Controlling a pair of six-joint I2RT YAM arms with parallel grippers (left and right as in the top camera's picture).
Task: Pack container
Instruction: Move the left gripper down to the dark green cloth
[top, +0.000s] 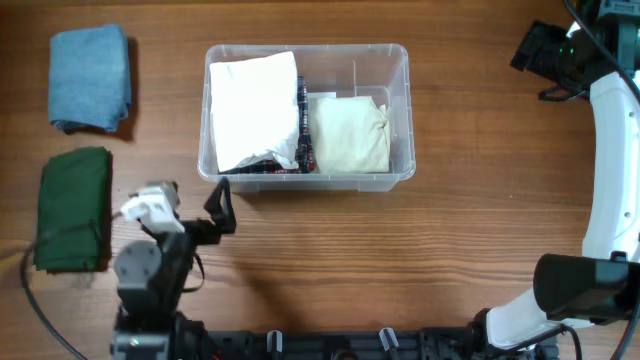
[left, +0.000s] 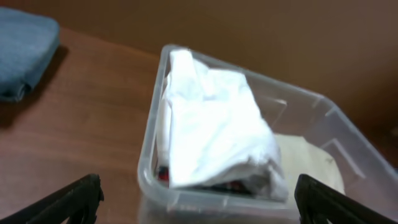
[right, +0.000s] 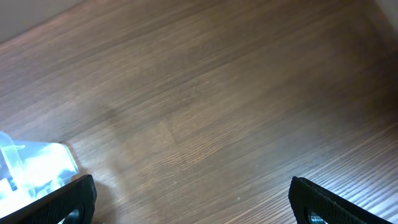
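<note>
The clear plastic container (top: 300, 182) stands at the table's middle. It holds a folded white cloth (top: 253, 108) on the left, a cream cloth (top: 348, 135) on the right, and a dark, red-marked item (top: 304, 140) between them. My left gripper (top: 188, 208) is open and empty, just in front of the container's near left corner. The left wrist view shows the container's rim (left: 205, 202) between my left gripper's open fingers (left: 198, 186), with the white cloth (left: 211, 124) above it. My right gripper (top: 545, 60) is open and empty at the far right; in the right wrist view (right: 191, 190) it hangs over bare wood, with a container corner (right: 37, 165) at the left edge.
A folded blue cloth (top: 90, 78) lies at the back left and also shows in the left wrist view (left: 22, 50). A folded dark green cloth (top: 73, 208) lies at the left, beside my left arm. The right arm's white links (top: 610, 170) run along the right edge.
</note>
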